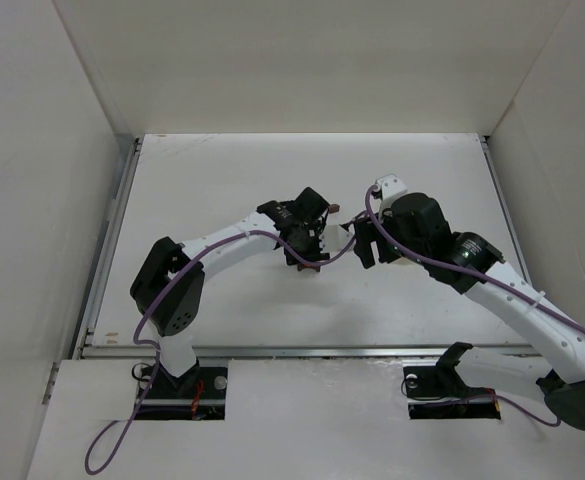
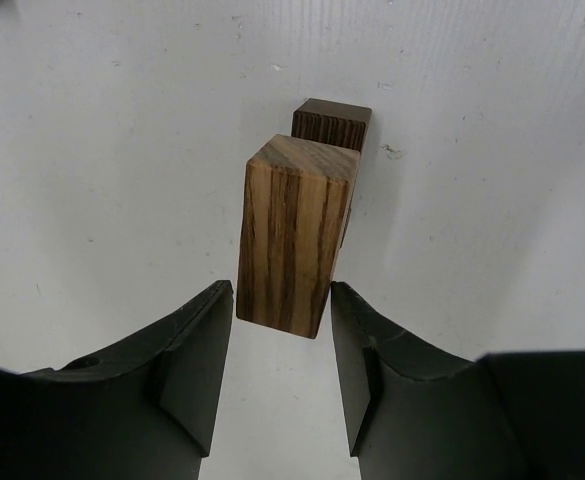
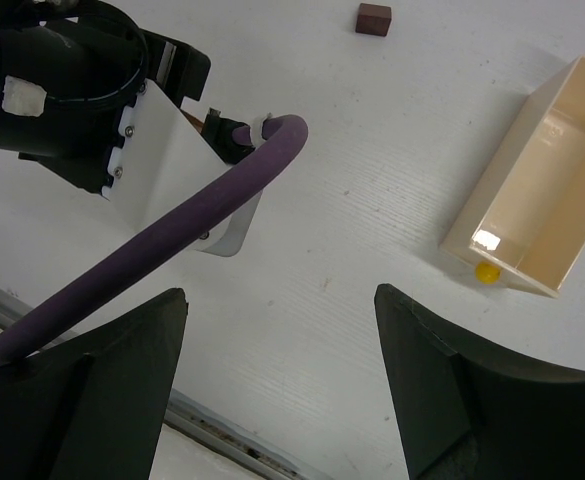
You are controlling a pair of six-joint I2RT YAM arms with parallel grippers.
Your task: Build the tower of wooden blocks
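seemingly mid-placement: left claw (image 2: 282, 300), narrow, pinches the upright striped tan wooden block (image 2: 292, 235) touching a dark brown wooden cube (image 2: 330, 123) on the white tabletop (image 2: 92, 200); right claw (image 3: 280, 300) gapes empty. next, likely: release gently, without toppling.

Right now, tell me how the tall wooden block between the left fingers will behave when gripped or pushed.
The tall wooden block looks like solid grained wood: probably stiff, not fragile. It seems to stand on end on a narrow base, so a push high up would likely tip it. Its flat sides should suit the left gripper and keep it from rolling.
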